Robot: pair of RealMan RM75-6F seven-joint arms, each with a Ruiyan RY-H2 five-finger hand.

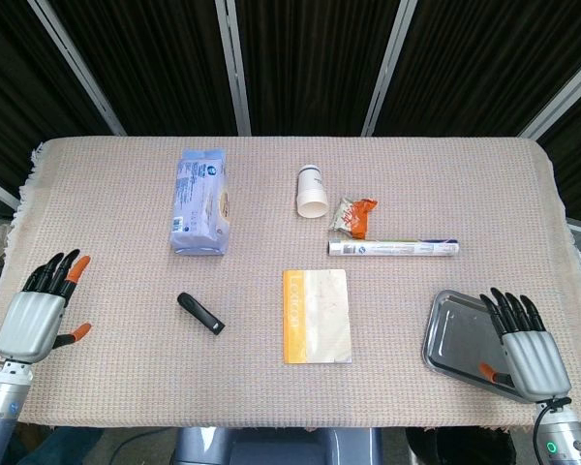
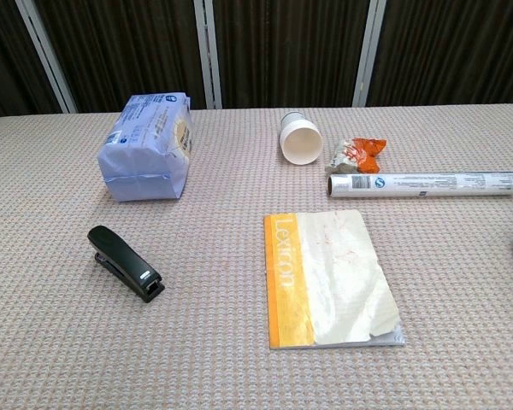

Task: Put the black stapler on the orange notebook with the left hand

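The black stapler (image 1: 200,313) (image 2: 125,263) lies flat on the woven cloth, left of centre. The orange notebook (image 1: 316,316) (image 2: 329,277), with an orange spine strip and pale cover, lies to its right, apart from it. My left hand (image 1: 39,315) hovers at the table's near left edge, well left of the stapler, fingers spread and holding nothing. My right hand (image 1: 525,346) is at the near right, fingers apart and empty, over a metal tray. Neither hand shows in the chest view.
A blue-white packet (image 1: 200,201) (image 2: 147,145) sits behind the stapler. A white cup (image 1: 312,191) lies on its side, with an orange wrapper (image 1: 354,216) and a long white tube (image 1: 392,248) behind the notebook. A metal tray (image 1: 458,332) lies at near right.
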